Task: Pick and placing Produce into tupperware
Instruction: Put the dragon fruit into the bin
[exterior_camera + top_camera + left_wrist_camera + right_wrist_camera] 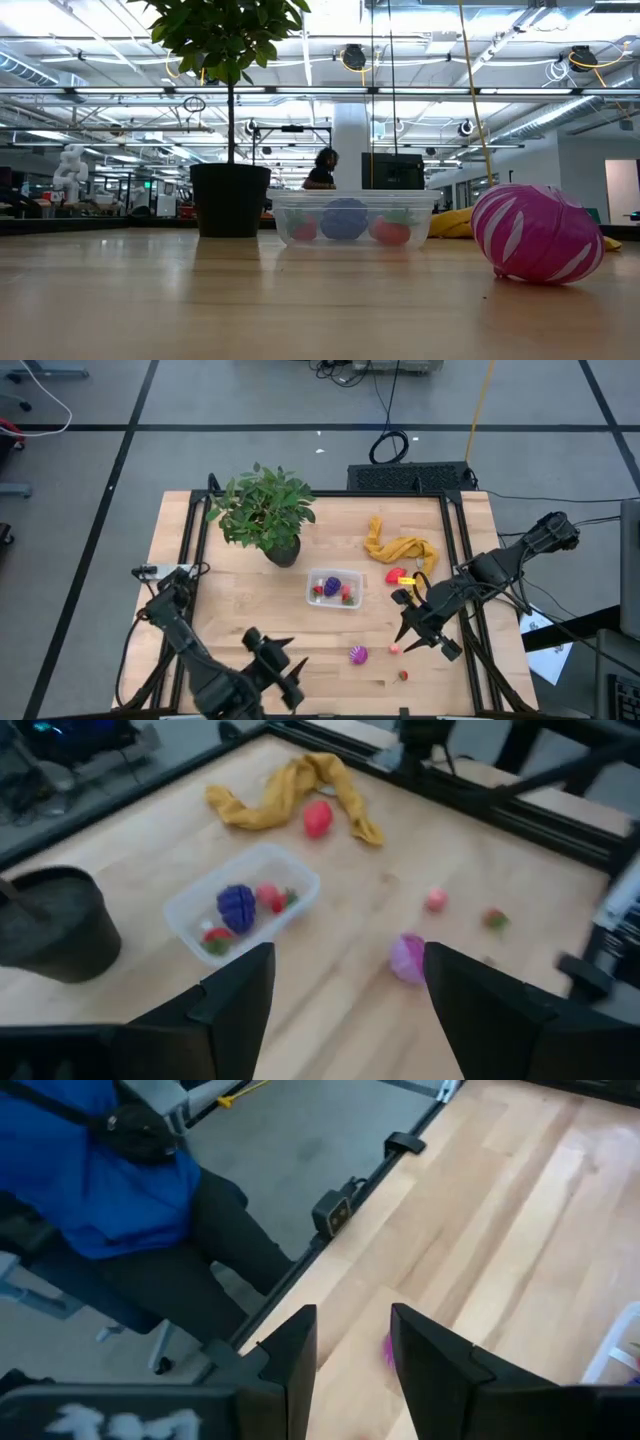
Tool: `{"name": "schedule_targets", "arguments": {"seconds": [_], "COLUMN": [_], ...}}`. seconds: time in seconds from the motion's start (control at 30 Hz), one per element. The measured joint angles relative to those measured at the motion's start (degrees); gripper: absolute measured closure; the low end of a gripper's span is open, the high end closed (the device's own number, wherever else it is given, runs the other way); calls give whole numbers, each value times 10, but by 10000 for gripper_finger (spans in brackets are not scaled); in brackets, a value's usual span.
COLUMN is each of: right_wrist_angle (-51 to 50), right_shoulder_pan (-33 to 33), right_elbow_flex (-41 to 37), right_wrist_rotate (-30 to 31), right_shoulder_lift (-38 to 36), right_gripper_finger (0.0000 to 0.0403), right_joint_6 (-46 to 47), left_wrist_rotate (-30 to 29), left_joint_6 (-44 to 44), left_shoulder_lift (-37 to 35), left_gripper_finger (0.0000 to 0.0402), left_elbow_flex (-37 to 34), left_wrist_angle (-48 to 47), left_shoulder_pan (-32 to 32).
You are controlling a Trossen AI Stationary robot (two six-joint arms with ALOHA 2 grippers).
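The clear tupperware (335, 589) stands mid-table and holds a purple bumpy piece (236, 906) and red pieces (268, 898). On the bare wood to its near right lie a magenta piece (358, 654), a small pink piece (394, 649) and a red strawberry (403, 675). Another red piece (396, 575) rests against the yellow cloth (398, 547). My left gripper (296, 678) hovers open over the near edge, left of the magenta piece. My right gripper (403, 628) hangs open above the table, right of the tupperware, with nothing between its fingers (295, 1345).
A potted plant (266, 512) stands at the far left of the table. Black frame rails (462, 550) run along the table's sides. A person in blue sits beyond the near edge (100, 1170). Bare wood lies between the tupperware and the near edge.
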Motion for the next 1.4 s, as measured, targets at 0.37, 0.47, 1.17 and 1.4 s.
{"name": "schedule_targets", "arguments": {"seconds": [0.37,0.47,1.17,1.4], "right_wrist_angle": [-8,-16,-125,-138], "right_shoulder_pan": [9,4,0,-21], "right_elbow_flex": [0,0,0,-29], "right_wrist_rotate": [3,5,173,275], "right_shoulder_lift": [0,0,0,0], "right_gripper_finger": [284,284,284,284], "right_joint_6": [5,5,-54,-105], "left_wrist_rotate": [133,204,488,472], "left_joint_6": [-127,-205,-407,-439], "left_shoulder_lift": [2,1,-38,-86], "left_gripper_finger": [138,138,141,136], "left_elbow_flex": [-122,-177,-419,-463], "left_wrist_angle": [0,-1,5,10], "left_shoulder_pan": [-14,-12,26,16]}}
